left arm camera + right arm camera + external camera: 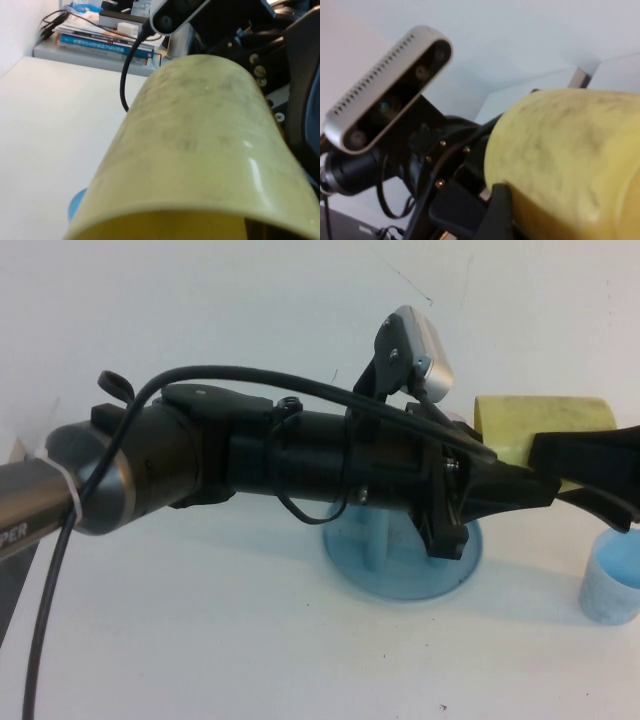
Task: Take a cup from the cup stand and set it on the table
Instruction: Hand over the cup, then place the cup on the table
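Observation:
The yellow cup (530, 415) hangs on its side in the air, to the right of and above the blue cup stand (400, 565), whose pegs are mostly hidden under my left arm. My left gripper (520, 485) reaches across from the left and is shut on the cup. My right gripper (562, 483) comes in from the right edge and is open at the cup's wall. The cup fills the left wrist view (200, 140) and the right wrist view (570, 150), where one black finger (495, 210) lies against it. The white table (250, 640) lies below.
A light blue cup (610, 580) stands on the table at the right edge, below the right gripper. My left arm (300, 455) spans the middle of the high view. Books and clutter (105, 35) lie beyond the table's edge.

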You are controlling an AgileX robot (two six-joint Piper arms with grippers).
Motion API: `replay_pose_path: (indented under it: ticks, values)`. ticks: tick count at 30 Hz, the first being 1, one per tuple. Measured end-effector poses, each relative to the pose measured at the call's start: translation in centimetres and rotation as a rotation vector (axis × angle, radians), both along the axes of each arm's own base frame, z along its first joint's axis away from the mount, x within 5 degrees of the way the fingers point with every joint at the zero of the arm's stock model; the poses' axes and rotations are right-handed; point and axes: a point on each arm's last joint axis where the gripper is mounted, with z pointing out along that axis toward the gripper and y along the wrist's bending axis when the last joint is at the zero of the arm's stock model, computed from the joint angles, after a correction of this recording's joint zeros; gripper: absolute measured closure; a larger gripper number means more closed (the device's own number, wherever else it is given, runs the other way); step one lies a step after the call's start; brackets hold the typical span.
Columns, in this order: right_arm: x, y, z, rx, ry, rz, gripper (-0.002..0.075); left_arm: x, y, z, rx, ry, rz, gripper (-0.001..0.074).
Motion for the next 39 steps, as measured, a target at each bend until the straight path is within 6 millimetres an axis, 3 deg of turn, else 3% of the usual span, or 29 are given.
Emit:
replay_pose_path:
  ticks: [4, 9, 15, 20, 23, 27, 39]
  values:
    - [0.2, 0.0, 0.0, -0.049, -0.021, 0.015, 0.0078, 0.3, 0.5, -0.3, 0.062, 0.017, 0.004, 0.0705]
    - [0.6, 0.3, 0.5, -0.103, -0.058, 0.057, 0.0074, 0.4, 2.6, 0.3, 0.196, 0.047, 0.019, 0.0704]
    - [1.3, 0.1, 2.2, -0.066, -0.133, 0.029, 0.0074, -0.2, 6.6, 0.0, 0.622, -0.093, 0.102, 0.0727]
    - [1.3, 0.1, 2.2, -0.083, -0.17, 0.031, 0.0075, -0.8, 9.6, 1.0, 0.88, -0.051, 0.307, 0.0729]
    - [1.5, 0.0, 2.0, -0.105, -0.173, 0.007, 0.0076, -0.5, 11.1, 0.4, 1.038, 0.003, 0.417, 0.0729]
    - [1.7, -0.2, 1.9, -0.135, -0.186, -0.021, 0.0076, 0.7, 12.0, -1.5, 1.198, 0.036, 0.476, 0.0729]
    - [2.0, -0.3, 1.7, -0.165, -0.186, -0.049, 0.0076, 4.0, 10.5, -10.4, 1.354, 0.188, 0.389, 0.0729]
